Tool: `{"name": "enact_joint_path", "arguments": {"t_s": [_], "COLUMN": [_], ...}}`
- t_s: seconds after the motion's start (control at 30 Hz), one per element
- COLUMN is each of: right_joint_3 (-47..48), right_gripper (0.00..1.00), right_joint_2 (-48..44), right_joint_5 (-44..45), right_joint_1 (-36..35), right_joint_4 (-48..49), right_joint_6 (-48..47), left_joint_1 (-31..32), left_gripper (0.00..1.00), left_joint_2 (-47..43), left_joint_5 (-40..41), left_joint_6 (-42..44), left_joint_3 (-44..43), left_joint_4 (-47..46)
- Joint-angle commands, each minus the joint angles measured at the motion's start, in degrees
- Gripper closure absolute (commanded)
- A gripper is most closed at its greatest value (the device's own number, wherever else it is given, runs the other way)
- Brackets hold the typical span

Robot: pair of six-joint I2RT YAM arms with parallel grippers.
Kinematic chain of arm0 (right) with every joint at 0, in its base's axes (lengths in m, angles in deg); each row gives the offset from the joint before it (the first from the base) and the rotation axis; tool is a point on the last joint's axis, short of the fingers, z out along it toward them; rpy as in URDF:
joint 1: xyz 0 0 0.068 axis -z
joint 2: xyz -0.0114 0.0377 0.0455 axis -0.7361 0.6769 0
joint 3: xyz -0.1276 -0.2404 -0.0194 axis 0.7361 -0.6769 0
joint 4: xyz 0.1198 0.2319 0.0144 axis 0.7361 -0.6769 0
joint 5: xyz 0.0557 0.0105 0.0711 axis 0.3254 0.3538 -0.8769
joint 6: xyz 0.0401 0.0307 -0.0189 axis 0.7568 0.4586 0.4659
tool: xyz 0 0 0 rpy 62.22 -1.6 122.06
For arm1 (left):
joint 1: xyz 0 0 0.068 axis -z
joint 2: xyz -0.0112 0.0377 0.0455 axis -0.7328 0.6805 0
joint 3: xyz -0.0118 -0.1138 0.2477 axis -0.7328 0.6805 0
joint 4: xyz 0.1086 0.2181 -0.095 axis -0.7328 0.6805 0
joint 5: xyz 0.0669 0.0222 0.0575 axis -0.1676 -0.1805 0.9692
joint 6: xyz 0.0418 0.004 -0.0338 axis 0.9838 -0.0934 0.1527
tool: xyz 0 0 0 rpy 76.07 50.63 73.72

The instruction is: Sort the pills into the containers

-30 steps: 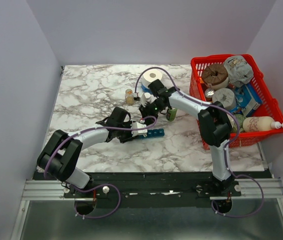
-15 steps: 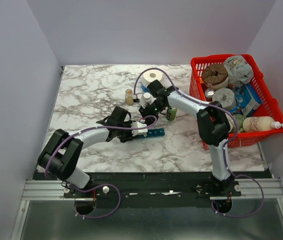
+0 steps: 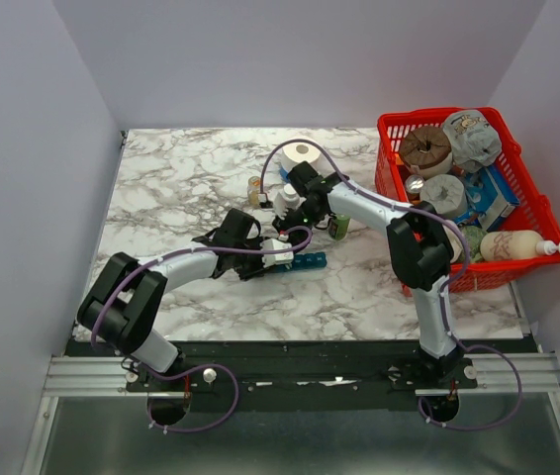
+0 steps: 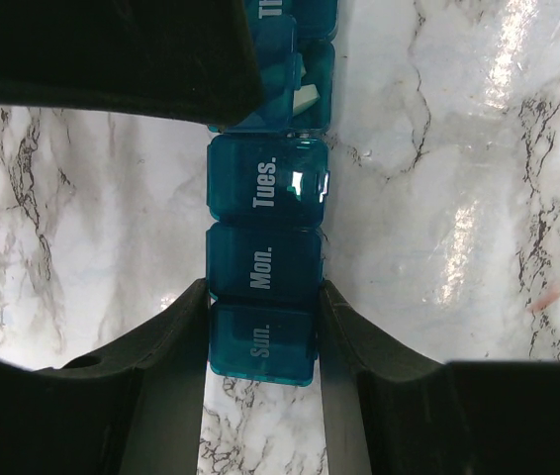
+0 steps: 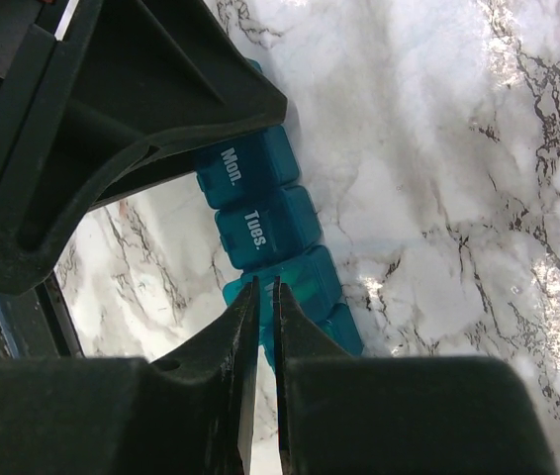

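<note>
The teal pill organizer (image 4: 265,188), lettered "Sun.", "Mon.", "Tues.", is laid on the marble table (image 4: 458,198) and clamped at its "Sun." end by the left gripper (image 4: 263,302). The right gripper (image 5: 264,289) is seen with jaws almost together at the compartment past "Tues."

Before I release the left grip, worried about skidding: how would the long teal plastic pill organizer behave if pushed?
Probably stiff: the teal plastic pill organizer lies straight, one end clamped by the left gripper. Likely light and slippery on the glossy marble tabletop; may skid. Flat; shouldn't roll.
</note>
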Motion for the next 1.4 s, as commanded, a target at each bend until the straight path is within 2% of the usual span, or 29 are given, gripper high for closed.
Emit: {"name": "enact_joint_path", "arguments": {"t_s": [0.0, 0.6, 0.87, 1.13, 1.37], "right_joint_3": [1.6, 1.16, 0.37, 0.11, 0.02], "right_gripper": [0.82, 0.82, 0.88, 0.91, 0.92], "right_joint_2": [0.79, 0.18, 3.95, 6.59, 5.63], "right_joint_5": [2.26, 7.71, 12.81, 17.2, 15.54], "right_joint_1": [-0.65, -1.26, -1.44, -1.79, -1.7], "right_joint_4": [-1.97, -1.01, 0.58, 1.02, 1.11], "right_joint_6": [-0.87, 1.94, 5.11, 6.07, 5.64], "left_joint_1": [-0.02, 0.15, 1.38, 2.87, 3.49], "left_gripper": [0.97, 0.97, 0.97, 0.94, 0.85], "left_joint_2": [2.65, 4.76, 5.2, 6.17, 4.06], "left_joint_5": [1.98, 6.28, 9.79, 12.79, 13.67], "left_joint_6": [-0.99, -7.84, -11.97, -16.81, -19.88], "left_joint_3": [0.58, -1.27, -1.53, -3.03, -2.68], "left_joint_4": [4.98, 6.92, 7.97, 8.85, 8.06]}}
